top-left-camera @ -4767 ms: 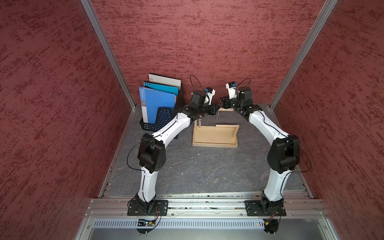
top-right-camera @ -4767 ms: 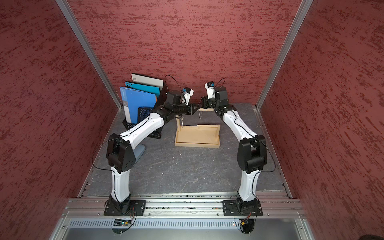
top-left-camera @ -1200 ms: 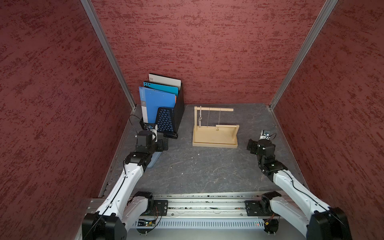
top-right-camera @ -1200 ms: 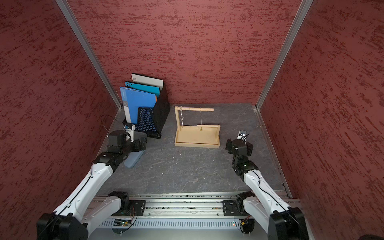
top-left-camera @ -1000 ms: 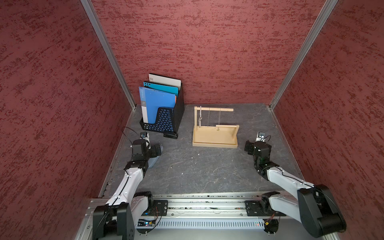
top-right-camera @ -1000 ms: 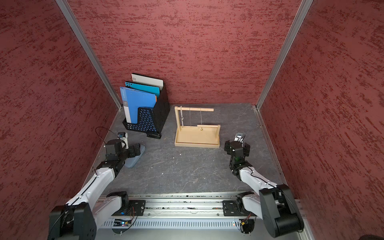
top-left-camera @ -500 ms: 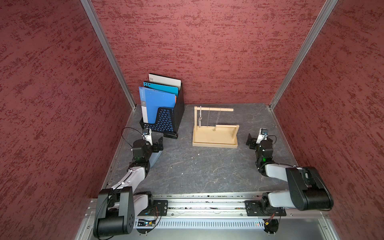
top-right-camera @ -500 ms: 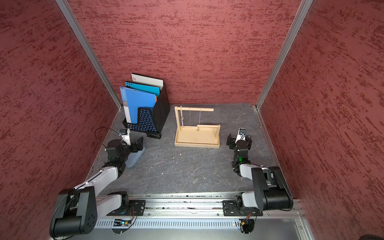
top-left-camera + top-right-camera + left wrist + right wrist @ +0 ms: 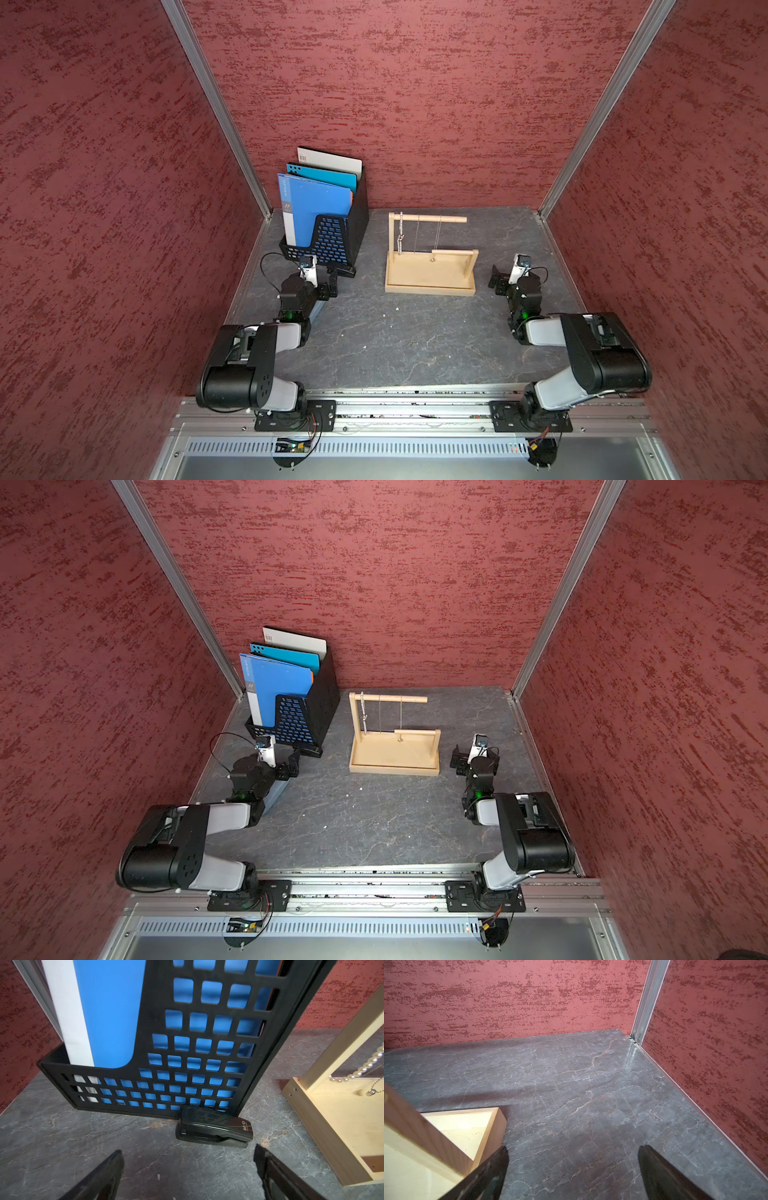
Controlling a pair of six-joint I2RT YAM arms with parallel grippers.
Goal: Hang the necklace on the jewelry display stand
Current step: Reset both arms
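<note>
Necklace (image 9: pixel 432 259) hangs limp from the dowel arm (image 9: pixel 432 219) of the jewelry display stand (image 9: pixel 430 289), mid-frame in both top views. Light, slippery chain, I judge; I'd pinch one strand. Left gripper (image 9: pixel 188 1153) and right gripper (image 9: pixel 572 1151) are empty, jaws apart.

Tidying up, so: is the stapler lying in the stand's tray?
No, the stapler lies on the table at the foot of the file rack, outside the stand.
</note>
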